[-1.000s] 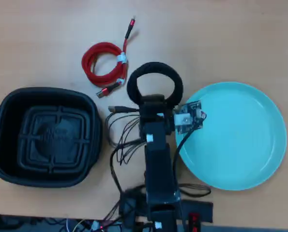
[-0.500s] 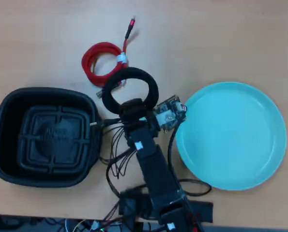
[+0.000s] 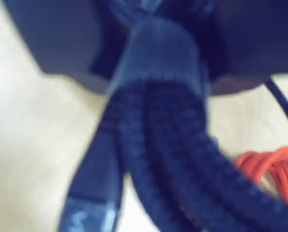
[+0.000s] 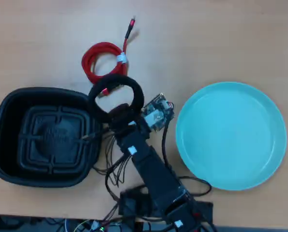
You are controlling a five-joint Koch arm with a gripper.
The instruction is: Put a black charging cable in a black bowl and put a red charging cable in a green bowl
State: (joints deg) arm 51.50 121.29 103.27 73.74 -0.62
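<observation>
The black charging cable, a thick round coil, hangs from my gripper, which is shut on its near side. The coil's left part reaches over the right rim of the black bowl, and a plug end dangles above the bowl's ribbed floor. The red charging cable lies coiled on the table just beyond the black coil. To the right sits the green bowl, holding nothing. In the wrist view the black cable fills the middle under the gripper, with the red cable at the right edge.
Thin loose robot wires trail on the table between the two bowls, beside the arm's base. A small circuit board sticks out on the gripper's right side. Bare wooden table stretches across the far side.
The arm has swung left, carrying the black coil from beside the green bowl to the black bowl's right rim. The red cable and both bowls have stayed put.
</observation>
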